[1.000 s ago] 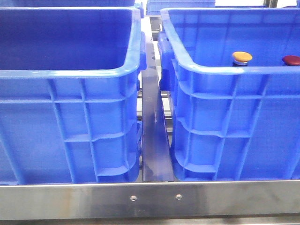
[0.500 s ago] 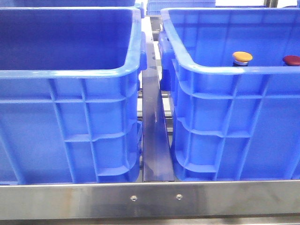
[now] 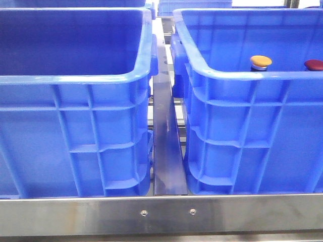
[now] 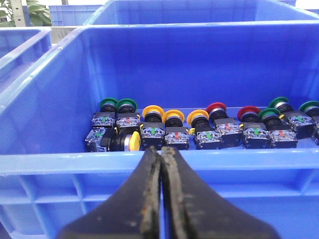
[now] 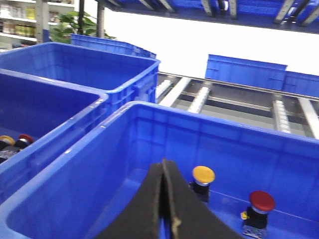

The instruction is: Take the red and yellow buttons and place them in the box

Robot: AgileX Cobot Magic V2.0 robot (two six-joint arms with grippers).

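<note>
The yellow button [image 3: 261,61] and the red button [image 3: 314,64] stand upright inside the right blue box [image 3: 227,75], only their caps showing over its rim. In the right wrist view the yellow button [image 5: 203,175] and red button [image 5: 262,201] stand on the box floor, and my right gripper [image 5: 163,162] is shut and empty above that box [image 5: 149,107], just beside the yellow one. My left gripper [image 4: 162,150] is shut and empty, just outside the near rim of the left crate [image 4: 60,162]. Neither gripper shows in the front view.
The left crate [image 3: 75,80] holds a row of several green, yellow and red buttons [image 4: 164,129] on its floor. A steel rail [image 3: 166,151] runs between the two crates. A metal frame bar [image 3: 161,214] crosses the front. More blue crates [image 5: 244,72] stand behind.
</note>
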